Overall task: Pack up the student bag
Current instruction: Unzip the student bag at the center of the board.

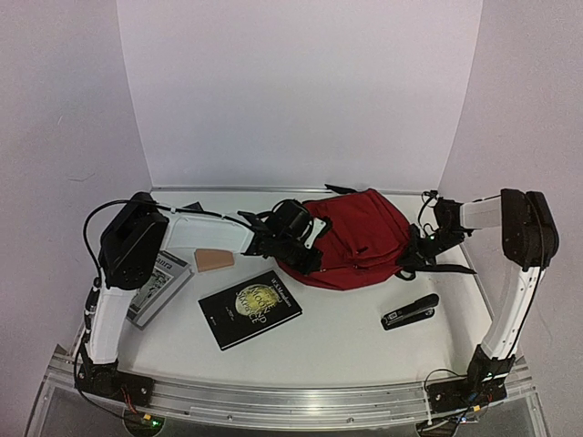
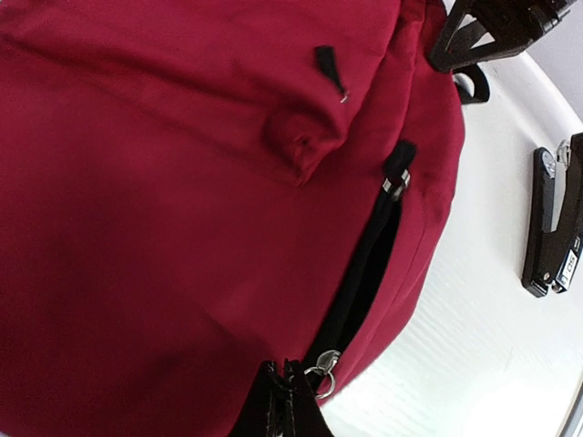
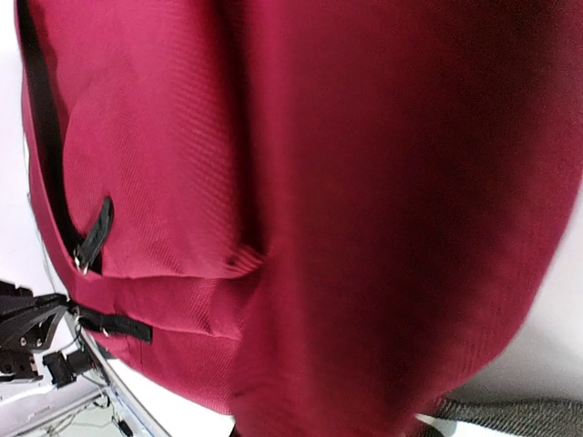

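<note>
Top external view: dark red fabric student bag (image 1: 360,235), far-centre on white table (image 1: 346,341).
Left gripper (image 2: 290,410): jaws shut at its black zipper (image 2: 364,273) (hold unclear).
Right gripper (image 1: 412,248): jaws shut at bag's side.
Tip: pull along the zipper's line.

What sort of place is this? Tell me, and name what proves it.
Most likely a robot lab test bench, not a classroom: the left arm and right arm bolted to a metal rail, plain white backdrop walls, and staged school props: student bag, book, stapler.
</note>
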### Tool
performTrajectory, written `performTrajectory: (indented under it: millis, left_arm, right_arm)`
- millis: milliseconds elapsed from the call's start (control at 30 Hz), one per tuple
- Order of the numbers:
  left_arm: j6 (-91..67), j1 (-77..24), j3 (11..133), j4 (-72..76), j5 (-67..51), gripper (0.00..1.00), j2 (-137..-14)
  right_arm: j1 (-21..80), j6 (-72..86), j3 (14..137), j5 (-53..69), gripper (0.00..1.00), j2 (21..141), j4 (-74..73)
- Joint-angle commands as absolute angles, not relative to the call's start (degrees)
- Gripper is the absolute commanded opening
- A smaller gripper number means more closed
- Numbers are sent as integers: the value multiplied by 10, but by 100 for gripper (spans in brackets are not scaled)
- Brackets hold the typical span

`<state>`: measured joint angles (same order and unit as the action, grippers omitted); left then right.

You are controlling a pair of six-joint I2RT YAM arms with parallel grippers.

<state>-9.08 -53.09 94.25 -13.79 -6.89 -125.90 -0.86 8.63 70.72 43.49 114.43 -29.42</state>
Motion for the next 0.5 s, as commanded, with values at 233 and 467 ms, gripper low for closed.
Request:
performTrajectory:
  millis: [233,467]
  left_arm:
    - [-114,-510,868,-94,-19,0,-1150]
    - [-142,-517,900,-77,-119,0,-1163]
  right_arm:
    - [-38,52,751,274,0,1144,-302]
    - [-31,-38,802,249,11,1098,-342]
